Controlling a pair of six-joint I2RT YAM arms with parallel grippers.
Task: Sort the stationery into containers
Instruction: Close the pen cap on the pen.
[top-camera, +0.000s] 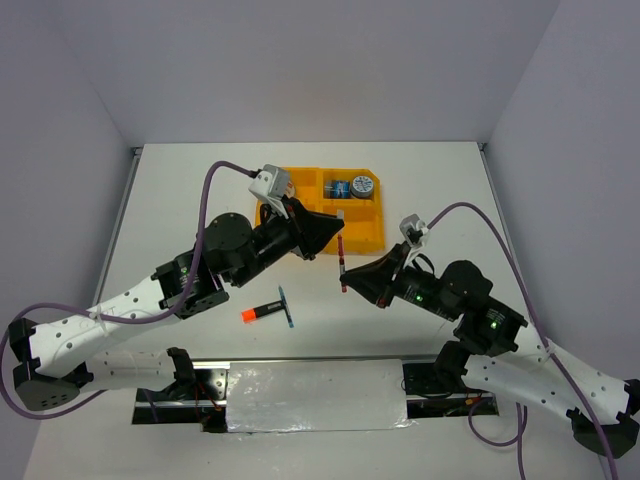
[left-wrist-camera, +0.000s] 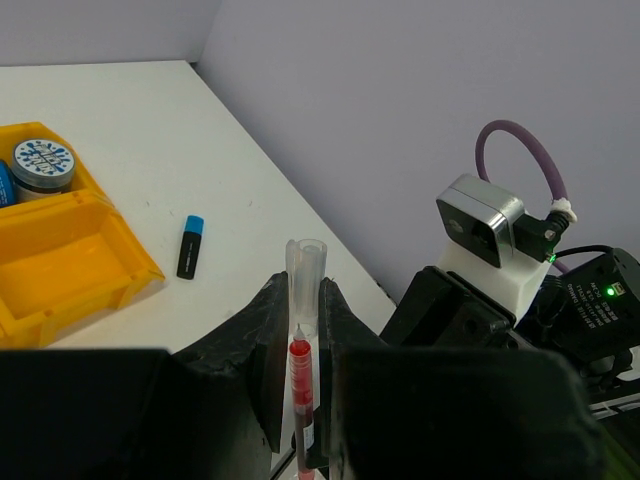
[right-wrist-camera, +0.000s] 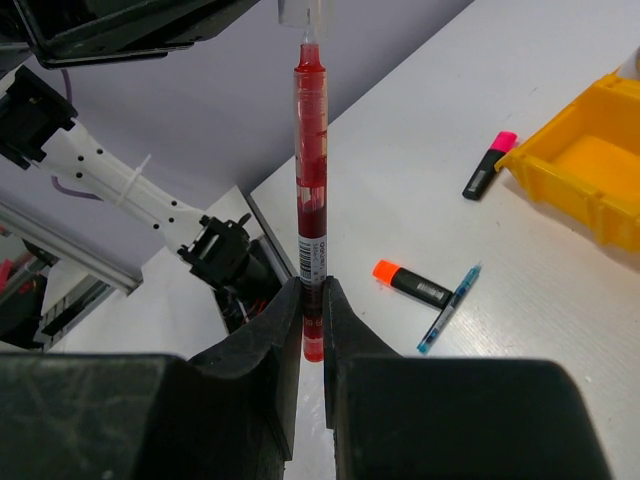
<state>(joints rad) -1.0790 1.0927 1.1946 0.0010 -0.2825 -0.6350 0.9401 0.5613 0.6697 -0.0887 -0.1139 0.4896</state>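
My right gripper (right-wrist-camera: 312, 292) is shut on the lower end of a thin red pen (right-wrist-camera: 311, 170) and holds it in the air, tip pointing away. My left gripper (left-wrist-camera: 305, 288) is shut on a clear pen cap (left-wrist-camera: 305, 262). The pen's tip (left-wrist-camera: 299, 335) sits at the cap's open end. In the top view the two grippers meet in front of the orange tray (top-camera: 367, 235), left (top-camera: 325, 238) and right (top-camera: 348, 276), with the pen (top-camera: 341, 262) between them. Two tape rolls (top-camera: 350, 186) lie in the tray's far right compartment.
An orange-capped marker (top-camera: 258, 312) and a thin blue pen (top-camera: 286, 307) lie on the table near the front. A pink-capped marker (right-wrist-camera: 488, 165) lies beside the tray (right-wrist-camera: 590, 170). A blue-capped marker (left-wrist-camera: 190, 245) lies on the table by the tray's corner (left-wrist-camera: 110, 250).
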